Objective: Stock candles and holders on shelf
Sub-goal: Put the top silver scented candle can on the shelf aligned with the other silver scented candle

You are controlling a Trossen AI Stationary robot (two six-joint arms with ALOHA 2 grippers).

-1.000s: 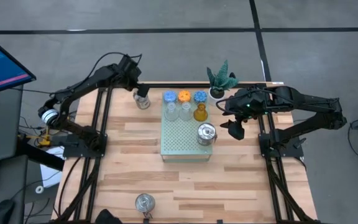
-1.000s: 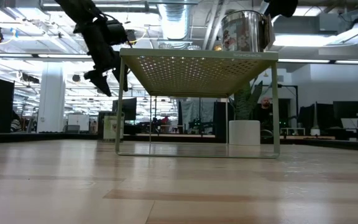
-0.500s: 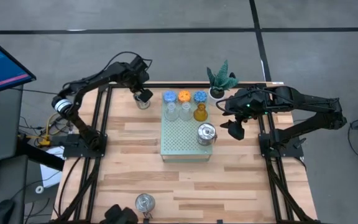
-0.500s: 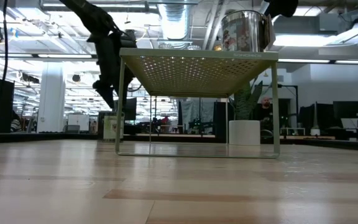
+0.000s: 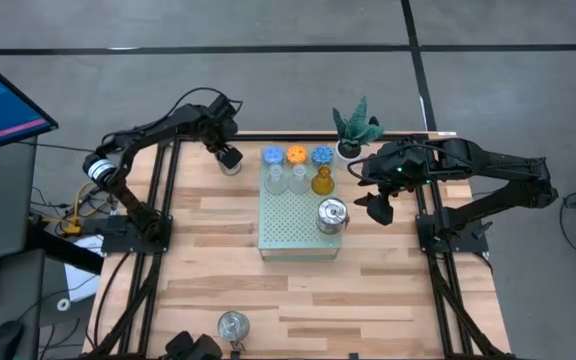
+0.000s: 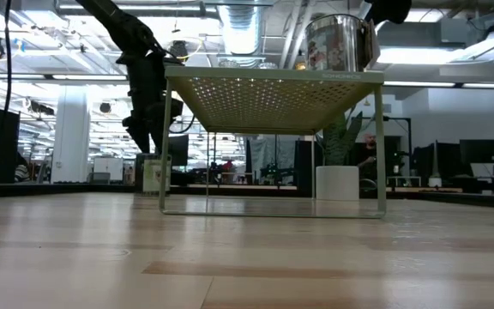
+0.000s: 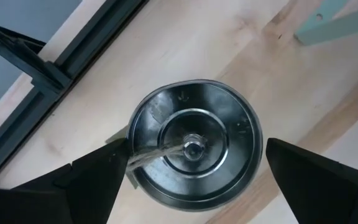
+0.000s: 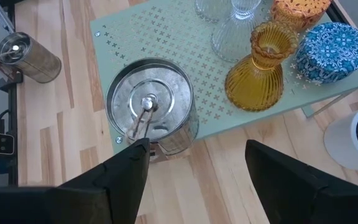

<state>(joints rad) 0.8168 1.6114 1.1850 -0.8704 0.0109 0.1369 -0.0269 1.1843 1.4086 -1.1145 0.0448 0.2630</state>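
The mint-green shelf (image 5: 296, 228) carries two blue candles (image 5: 273, 155) (image 5: 322, 155) and an orange candle (image 5: 296, 154) along its far edge. In front of them stand two clear glass holders (image 5: 276, 180) (image 5: 298, 180) and an amber one (image 5: 321, 182), with a silver tin (image 5: 332, 215) at the right. Another silver tin (image 7: 194, 149) stands on the table left of the shelf. My left gripper (image 7: 194, 171) hangs open right above it, pointing down, one finger on either side. My right gripper (image 5: 378, 208) hovers open to the right of the shelf, above the table.
A third silver tin (image 5: 233, 325) stands at the table's near edge. A green plant in a white pot (image 5: 353, 130) sits at the far edge, right of the shelf. The shelf rests on thin legs (image 6: 163, 146), with open room beneath it.
My left gripper has come down over the silver tin left of the shelf and has rolled about its own axis on the way. It has stayed open. The tin and the things on the shelf have not moved.
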